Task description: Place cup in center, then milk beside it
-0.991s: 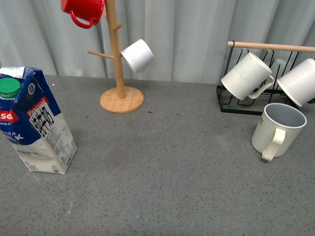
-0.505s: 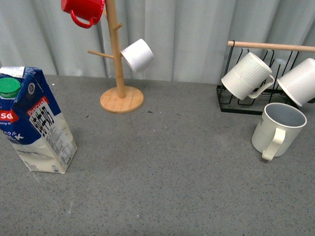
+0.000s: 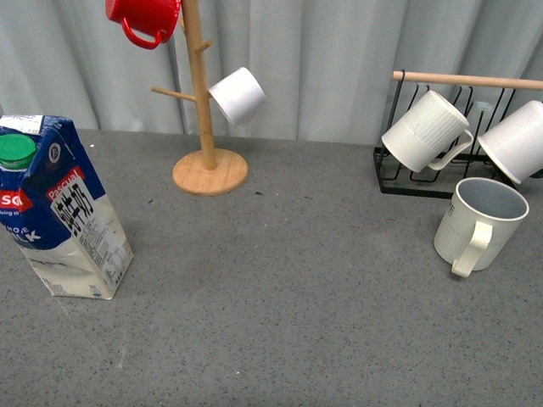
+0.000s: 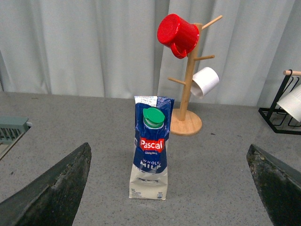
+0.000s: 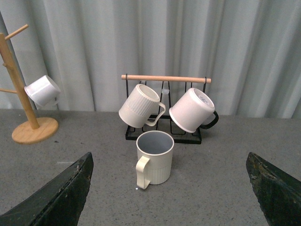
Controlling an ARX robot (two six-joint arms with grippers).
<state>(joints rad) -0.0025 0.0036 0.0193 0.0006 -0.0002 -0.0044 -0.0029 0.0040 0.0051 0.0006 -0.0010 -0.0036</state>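
The milk point(image 3: 68, 220) stands at the left edge of the front view on the grey table point(image 3: 280, 297). It is a blue-and-white carton with a red "Pascal" label, closed by a green cap point(image 3: 15, 151). At upper centre-left a wooden mug tree point(image 3: 199, 93) carries a red mug point(image 3: 144, 17) and a small white cup point(image 3: 237, 95), both tipped. At upper right a wire rack point(image 3: 467, 80) with a wooden bar holds a ribbed white mug point(image 3: 422, 131) and a smooth white mug point(image 3: 517, 140), both tilted. Just below the rack, at the right edge, the cup point(image 3: 475, 222) stands upright. It is cream and ribbed, its open mouth shows a grey-blue inside, and its handle faces the camera. The left gripper point(image 4: 168, 146) and the right gripper point(image 5: 169, 154) have their jaws spread wide, and neither touches anything.
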